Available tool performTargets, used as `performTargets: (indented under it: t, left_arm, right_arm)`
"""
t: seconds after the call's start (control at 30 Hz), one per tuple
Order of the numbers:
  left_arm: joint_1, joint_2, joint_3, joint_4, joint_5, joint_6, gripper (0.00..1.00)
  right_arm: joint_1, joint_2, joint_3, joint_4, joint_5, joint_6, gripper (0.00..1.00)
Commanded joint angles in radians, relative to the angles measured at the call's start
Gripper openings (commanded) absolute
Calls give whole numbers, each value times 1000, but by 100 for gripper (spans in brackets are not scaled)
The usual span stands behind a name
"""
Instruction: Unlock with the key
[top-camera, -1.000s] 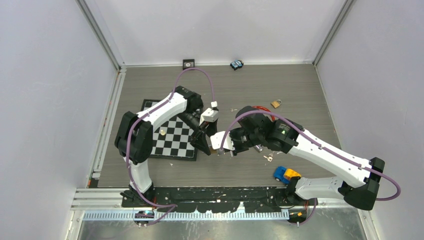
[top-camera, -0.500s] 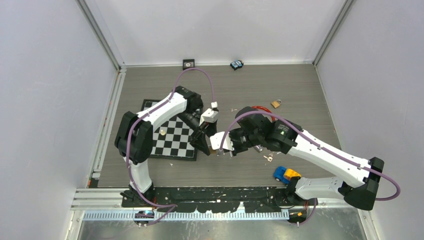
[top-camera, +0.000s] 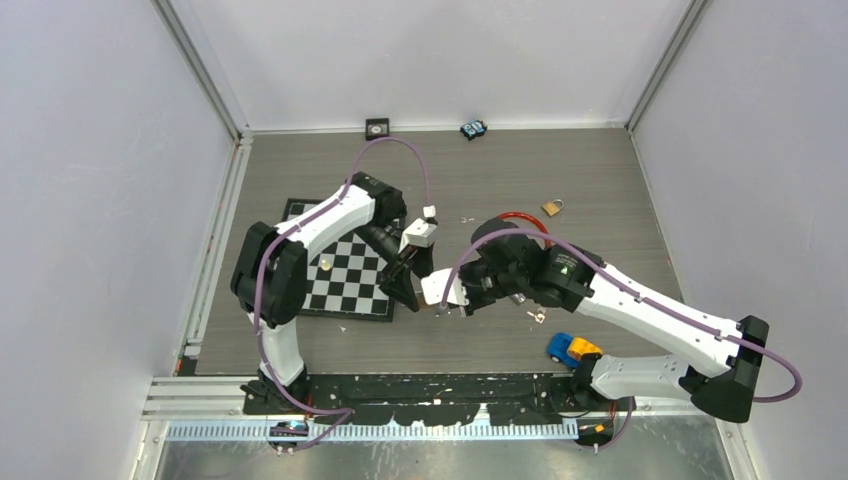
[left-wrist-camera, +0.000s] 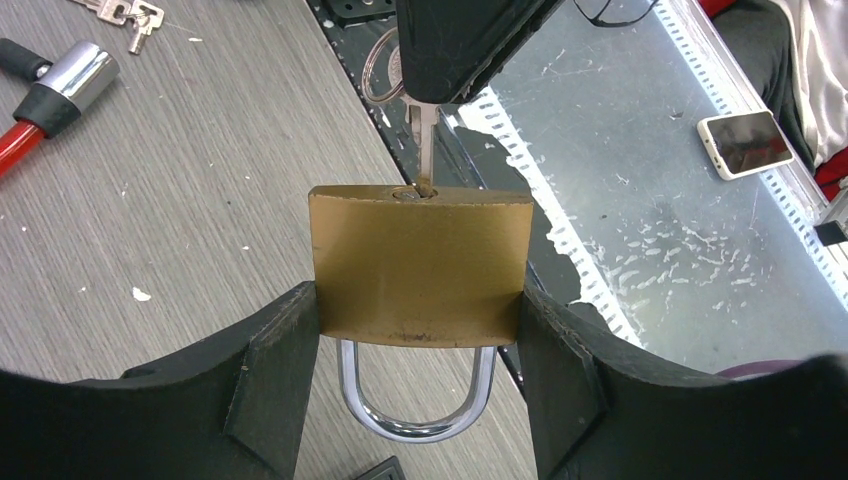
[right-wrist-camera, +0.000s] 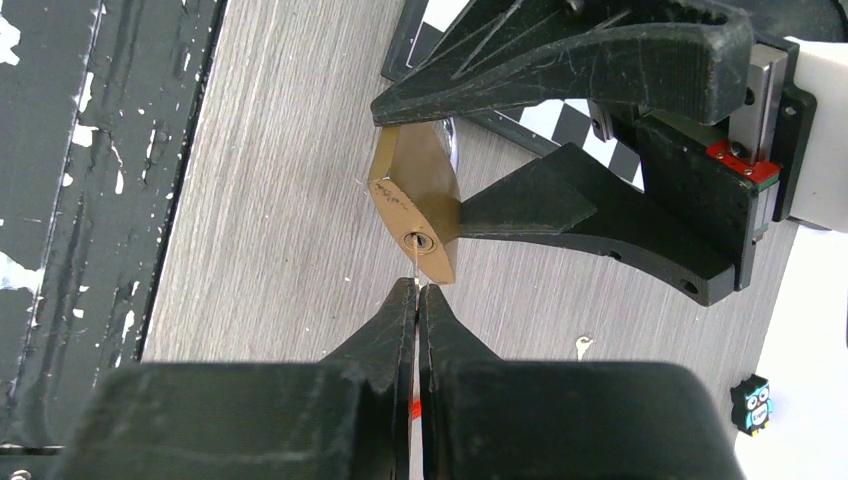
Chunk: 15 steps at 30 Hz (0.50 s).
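The brass padlock (left-wrist-camera: 420, 265) is clamped by its sides in the left gripper (left-wrist-camera: 420, 330), shackle toward the wrist. It is held over the tabletop (top-camera: 480, 170), just off the near right corner of the chessboard (top-camera: 345, 280). The key (left-wrist-camera: 424, 150), pinched in the closed right gripper (right-wrist-camera: 416, 292), has its tip in the keyhole. The tabletop is grey wood-grain. On it lie a second padlock (top-camera: 551, 207), loose keys (top-camera: 537, 316), a toy truck (top-camera: 570, 348) and an owl figure (top-camera: 474, 129). Pale walls (top-camera: 420, 60) with aluminium posts (top-camera: 200, 70) enclose it.
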Motion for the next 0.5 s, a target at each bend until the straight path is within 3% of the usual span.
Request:
performTargets:
  t: [0.0,0.47]
  left_arm:
    - [-9,7,49,-98,148,51,0]
    - [-9,10,58,-83,149,19,0]
  right_arm:
    - [6,-30,-37,71,21,-48,1]
    - [32,-39,-90,128,70,-100,1]
